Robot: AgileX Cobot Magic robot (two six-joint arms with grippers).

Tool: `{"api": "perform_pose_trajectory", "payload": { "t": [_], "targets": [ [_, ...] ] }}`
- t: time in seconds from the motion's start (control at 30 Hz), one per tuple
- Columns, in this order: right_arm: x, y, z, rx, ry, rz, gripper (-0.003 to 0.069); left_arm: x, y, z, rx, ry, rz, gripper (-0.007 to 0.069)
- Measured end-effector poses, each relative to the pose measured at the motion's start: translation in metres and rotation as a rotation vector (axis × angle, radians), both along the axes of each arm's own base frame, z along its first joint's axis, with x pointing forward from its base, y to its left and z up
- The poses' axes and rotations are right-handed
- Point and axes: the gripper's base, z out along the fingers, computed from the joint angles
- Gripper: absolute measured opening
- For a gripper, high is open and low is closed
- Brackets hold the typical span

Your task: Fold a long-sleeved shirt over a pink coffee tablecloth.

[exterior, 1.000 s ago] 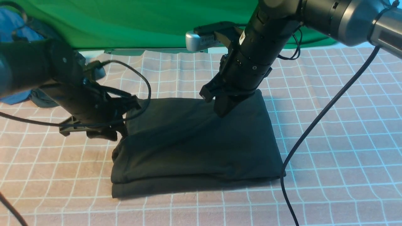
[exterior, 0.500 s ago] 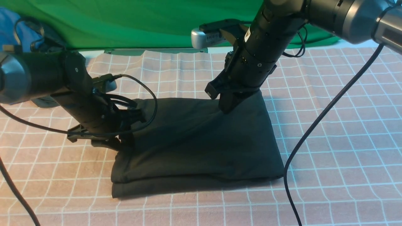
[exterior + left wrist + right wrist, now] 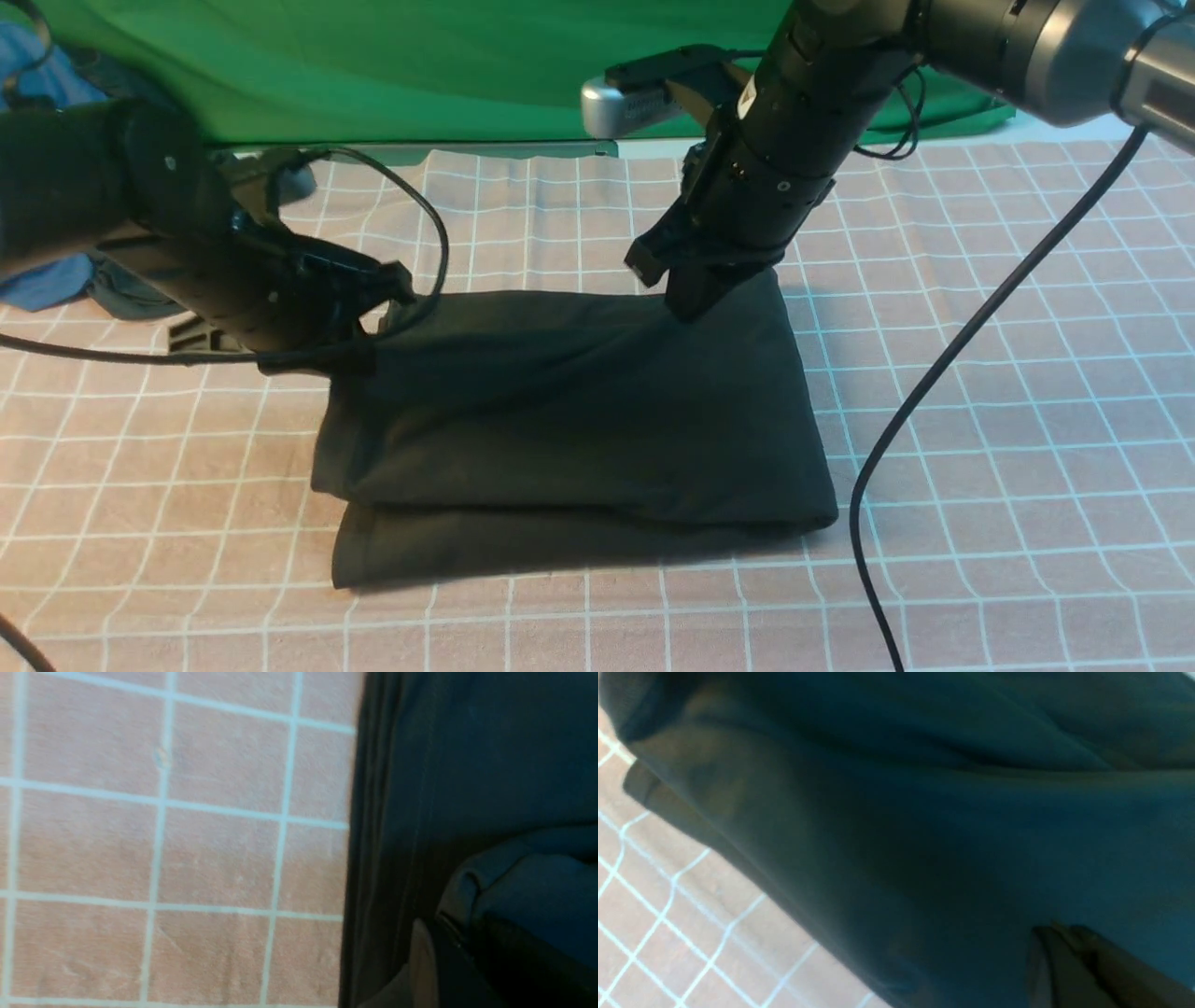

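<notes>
Folded long-sleeved shirt (image 3: 579,411) on tablecloth (image 3: 1027,448)

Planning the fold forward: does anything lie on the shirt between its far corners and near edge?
Nothing visible does. The left gripper pinches the shirt near its far left corner and the right gripper hovers empty above it; only a cable hangs beside its near right corner.

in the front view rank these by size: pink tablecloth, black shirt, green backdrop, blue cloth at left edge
1. pink tablecloth, by far.
2. black shirt and green backdrop: too close to rank; the backdrop is farther and partly hidden.
3. blue cloth, only a sliver shows.
</notes>
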Motion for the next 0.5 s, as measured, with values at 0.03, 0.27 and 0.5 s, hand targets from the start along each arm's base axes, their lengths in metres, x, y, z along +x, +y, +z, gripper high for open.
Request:
{"api": "perform_pose_trajectory", "payload": {
  "t": [0.03, 0.27, 0.5],
  "targets": [
    [0.002, -0.003, 0.000, -0.001, -0.002, -0.009, 0.0055, 0.000, 0.001, 0.000, 0.003, 0.002, 0.009, 0.0085],
    [0.011, -0.008, -0.015, -0.021, 0.029, -0.028, 0.0059, 0.002, 0.001, -0.007, -0.003, 0.022, 0.043, 0.0090],
    [0.016, -0.005, -0.027, -0.022, 0.033, -0.029, 0.0064, 0.003, 0.004, -0.002, -0.006, 0.003, 0.114, 0.0217]
  ]
}}
